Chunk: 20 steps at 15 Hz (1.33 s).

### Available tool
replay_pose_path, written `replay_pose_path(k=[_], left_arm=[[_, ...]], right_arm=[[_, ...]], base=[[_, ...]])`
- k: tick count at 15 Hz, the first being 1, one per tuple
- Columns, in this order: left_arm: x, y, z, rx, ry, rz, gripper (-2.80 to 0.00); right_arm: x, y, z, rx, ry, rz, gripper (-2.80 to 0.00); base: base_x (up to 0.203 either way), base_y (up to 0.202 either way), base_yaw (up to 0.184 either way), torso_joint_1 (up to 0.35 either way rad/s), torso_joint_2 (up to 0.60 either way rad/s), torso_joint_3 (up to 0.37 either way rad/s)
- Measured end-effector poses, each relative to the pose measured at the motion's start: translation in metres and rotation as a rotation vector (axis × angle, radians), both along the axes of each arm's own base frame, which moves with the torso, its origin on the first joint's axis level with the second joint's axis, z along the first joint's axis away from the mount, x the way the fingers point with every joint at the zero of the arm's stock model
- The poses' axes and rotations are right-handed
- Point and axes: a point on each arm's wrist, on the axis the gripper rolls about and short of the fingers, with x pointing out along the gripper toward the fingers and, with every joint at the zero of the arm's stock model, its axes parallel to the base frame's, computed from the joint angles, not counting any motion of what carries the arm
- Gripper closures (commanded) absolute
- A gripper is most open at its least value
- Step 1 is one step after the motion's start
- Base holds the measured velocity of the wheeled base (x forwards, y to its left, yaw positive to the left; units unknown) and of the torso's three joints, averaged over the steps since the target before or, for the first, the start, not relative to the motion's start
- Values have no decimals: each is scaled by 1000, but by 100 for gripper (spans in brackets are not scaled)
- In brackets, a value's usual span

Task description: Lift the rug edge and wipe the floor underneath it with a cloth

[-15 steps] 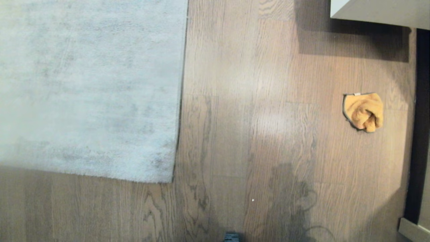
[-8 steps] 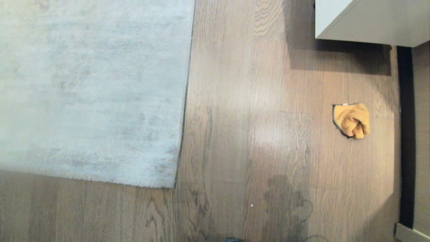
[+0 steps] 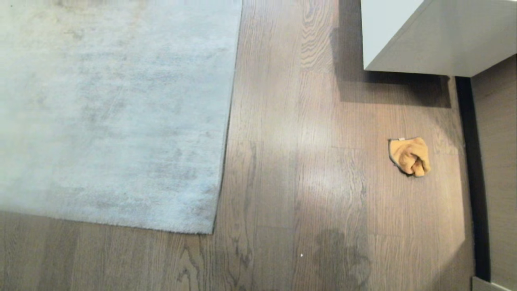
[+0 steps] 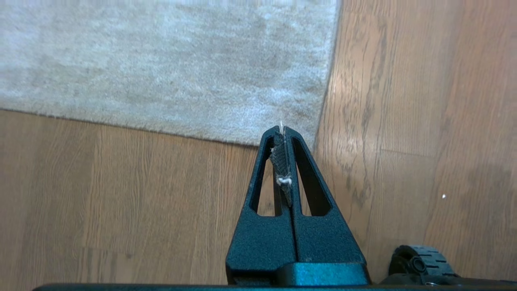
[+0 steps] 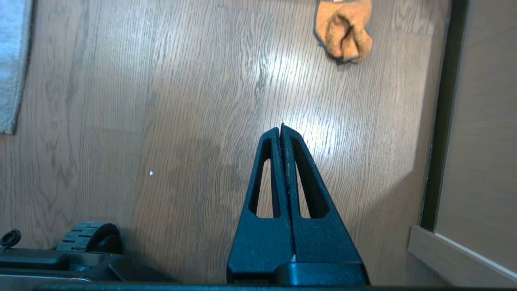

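The pale grey rug (image 3: 113,113) lies flat on the left, its straight rug edge (image 3: 229,121) and square corner (image 3: 210,231) resting on the wood-grain floor (image 3: 299,161). The crumpled orange-tan cloth (image 3: 409,156) with dark edging sits on the floor at the right. Neither arm shows in the head view. In the left wrist view my left gripper (image 4: 282,130) hangs shut and empty above the rug corner (image 4: 311,133). My right gripper (image 5: 281,128) is shut and empty over bare floor, with the cloth (image 5: 343,32) well ahead of it.
A pale cabinet or furniture block (image 3: 436,36) stands at the back right, casting a shadow on the floor. A dark gap and a wall panel (image 3: 494,169) run along the right side. The base's wheel (image 5: 91,237) shows near the right arm.
The whole head view has shifted: rug, cloth and cabinet sit lower and look smaller, as the camera has moved. No object on the floor has itself moved.
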Motion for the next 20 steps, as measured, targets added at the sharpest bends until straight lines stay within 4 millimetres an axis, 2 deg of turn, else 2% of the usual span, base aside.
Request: replay_pose_path(k=[20], left_arm=[[0,0,0,0,0,5,0]], right_arm=[[0,0,0,0,0,1,0]], base=[[0,0,0,3,2,204]])
